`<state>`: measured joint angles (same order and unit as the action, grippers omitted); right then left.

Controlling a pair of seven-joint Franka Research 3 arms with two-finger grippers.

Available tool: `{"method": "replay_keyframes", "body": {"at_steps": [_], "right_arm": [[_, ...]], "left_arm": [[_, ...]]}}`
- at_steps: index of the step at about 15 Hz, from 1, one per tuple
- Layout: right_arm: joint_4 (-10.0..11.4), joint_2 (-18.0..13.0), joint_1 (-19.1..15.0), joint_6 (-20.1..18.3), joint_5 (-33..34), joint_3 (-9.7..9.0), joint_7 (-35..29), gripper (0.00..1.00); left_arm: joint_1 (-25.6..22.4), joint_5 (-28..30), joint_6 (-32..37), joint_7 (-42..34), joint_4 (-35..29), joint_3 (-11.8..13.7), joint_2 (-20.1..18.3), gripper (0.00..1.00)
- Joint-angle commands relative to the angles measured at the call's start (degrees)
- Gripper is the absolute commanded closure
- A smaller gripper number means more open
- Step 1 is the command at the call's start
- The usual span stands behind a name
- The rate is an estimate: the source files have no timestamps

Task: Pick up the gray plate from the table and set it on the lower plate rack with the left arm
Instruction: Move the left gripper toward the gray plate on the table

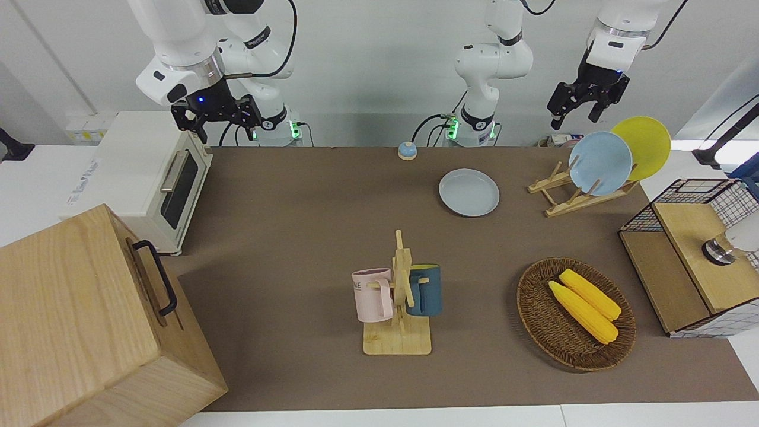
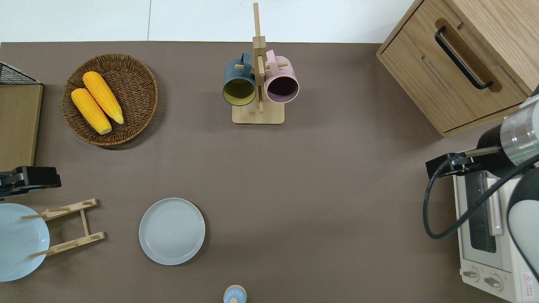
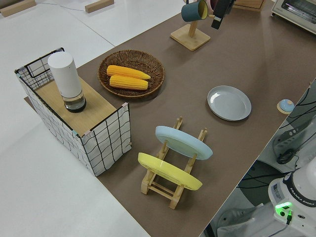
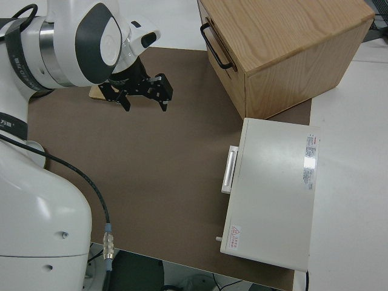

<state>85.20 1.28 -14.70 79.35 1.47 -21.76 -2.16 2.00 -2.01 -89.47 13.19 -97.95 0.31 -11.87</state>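
My left gripper (image 1: 574,114) hangs in the air with its fingers spread wide and nothing between them, up over the lower plate rack (image 2: 67,227) at my left arm's end of the desk. The right arm is parked.

The gray plate (image 2: 172,231) lies flat on the brown desk, close to the edge nearest me, just beside the rack's open end and a little toward the middle of the desk. It touches nothing; a small blue-topped bell (image 2: 234,294) sits near it, right at my edge.

Here is how I read this plate: rigid, smooth, likely ceramic or hard plastic, so it will not bend but could slip between hard fingers and could chip if dropped. It lies flush on the desk, so there is no gap under it. My best bet is the shallow raised rim (image 1: 488,207): one finger inside the lip, one outside, a firm pinch at the edge facing the rack.

The rack already carries a light blue plate (image 3: 183,142) and a yellow plate (image 3: 169,172), both leaning in the slots. The free slots are toward the gray plate's end, so I would go in tilted, clear of the blue one.
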Motion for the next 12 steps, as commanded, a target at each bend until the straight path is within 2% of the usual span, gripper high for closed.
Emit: {"method": "replay_keyframes", "body": {"at_steps": [1,8,12], "right_arm": [[-0.6,-0.1,-1.5,-0.9,0.4,-1.35,-0.7,0.017],[-0.6,-0.1,-1.5,-0.9,0.4,-1.35,-0.7,0.017],[-0.6,-0.1,-1.5,-0.9,0.4,-1.35,-0.7,0.017]], "left_arm": [[1.0,-1.2,0.4,1.0,0.8,-0.4,3.6,0.01],[0.9,-1.1,0.4,0.3,0.2,-0.4,3.3,0.01],[0.8,-0.9,-1.2,0.1,-3.6,-0.4,2.5,0.01]]}}
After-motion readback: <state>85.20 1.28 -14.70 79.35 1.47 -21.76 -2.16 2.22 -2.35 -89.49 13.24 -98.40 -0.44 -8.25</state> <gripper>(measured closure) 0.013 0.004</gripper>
